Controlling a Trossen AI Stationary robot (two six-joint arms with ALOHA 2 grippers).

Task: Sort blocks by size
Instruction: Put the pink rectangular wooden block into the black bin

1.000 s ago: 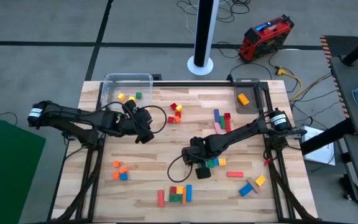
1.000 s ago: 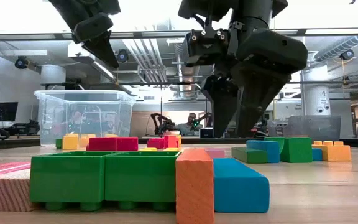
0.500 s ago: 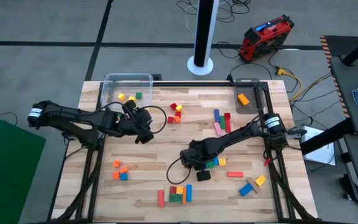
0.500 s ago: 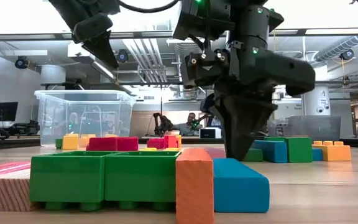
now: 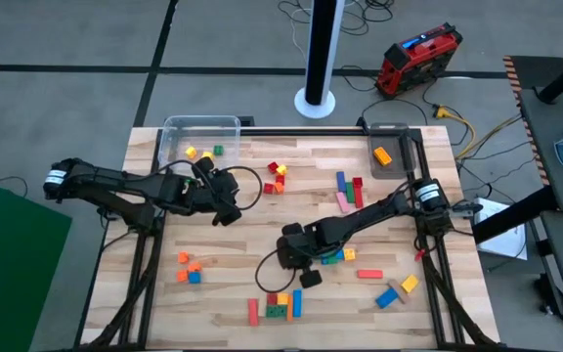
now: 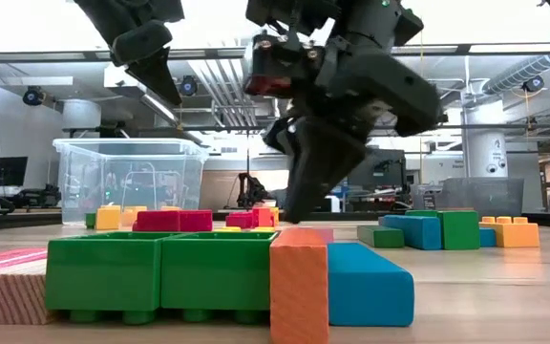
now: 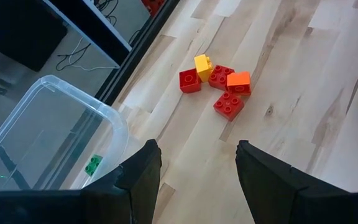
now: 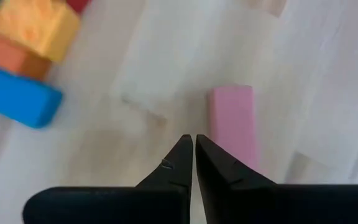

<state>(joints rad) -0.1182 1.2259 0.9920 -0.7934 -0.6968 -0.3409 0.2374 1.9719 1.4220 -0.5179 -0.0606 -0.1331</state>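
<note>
— So where are the blocks (image 5: 280,304) sitting?

— Scattered over the desk (image 5: 242,259). Nearest the camera edge there's a tight bunch: a green pair (image 6: 160,274) lying flat and side by side, an orange bar (image 6: 299,284) lying on its narrow side with its long axis along the desk, and a blue bar (image 6: 370,284) lying just beside it. In the right wrist view a pink bar (image 8: 232,124) lies flat, its long axis running away from the fingers.

— And the right gripper (image 5: 294,256)?

— Low over the desk's middle, just short of that bunch. Its fingers (image 8: 178,163) are pressed together with nothing between them, tips just beside the pink bar's near end.

— The other arm?

— The left gripper (image 5: 229,209) hangs on the left side near the clear tub (image 5: 199,130), fingers (image 7: 143,171) spread apart and empty. Ahead of it lies a small cluster of red, yellow and orange blocks (image 7: 217,85). A few small ones sit inside the tub.
</note>
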